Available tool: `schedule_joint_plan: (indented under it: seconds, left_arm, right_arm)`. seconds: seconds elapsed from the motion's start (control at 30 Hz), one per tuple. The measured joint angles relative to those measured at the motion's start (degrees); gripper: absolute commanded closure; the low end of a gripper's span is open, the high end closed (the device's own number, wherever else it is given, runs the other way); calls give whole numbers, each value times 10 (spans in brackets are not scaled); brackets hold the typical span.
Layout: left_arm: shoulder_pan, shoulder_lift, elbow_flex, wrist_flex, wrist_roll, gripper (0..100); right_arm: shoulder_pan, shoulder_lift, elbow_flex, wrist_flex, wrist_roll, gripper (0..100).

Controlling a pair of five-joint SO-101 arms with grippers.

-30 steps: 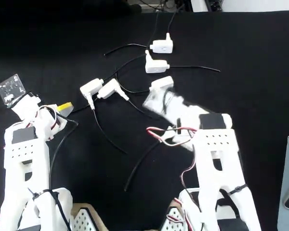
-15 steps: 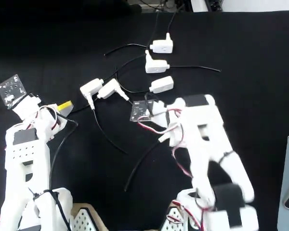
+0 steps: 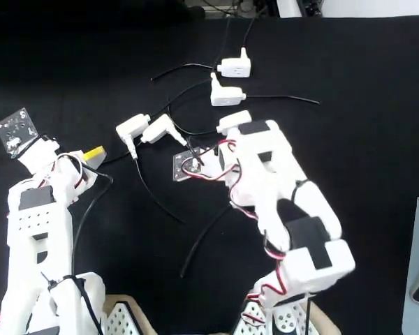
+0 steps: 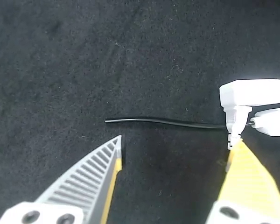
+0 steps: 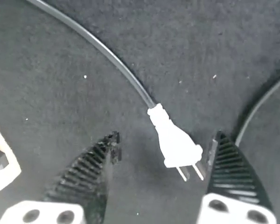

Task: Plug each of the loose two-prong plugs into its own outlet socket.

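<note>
— What does the right wrist view add to the high view?
— The plug (image 5: 177,147), prongs bared, lying on black cloth (image 5: 60,70) between the spread fingers of the right gripper (image 5: 166,137).
— And the left gripper (image 4: 177,142)?
— Agape, with a white socket (image 4: 252,95) just beyond one fingertip.
</note>
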Motion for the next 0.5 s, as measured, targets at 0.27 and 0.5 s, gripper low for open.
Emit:
schedule_joint_plan:
  seconds: [0.27,0.5]
  left_arm:
    - [0,0,0,0,0,651]
    - [0,0,0,0,0,651]
  right_arm:
    - [4,69,-31,2,2,819]
    - [5,96,-49,-3,2,984]
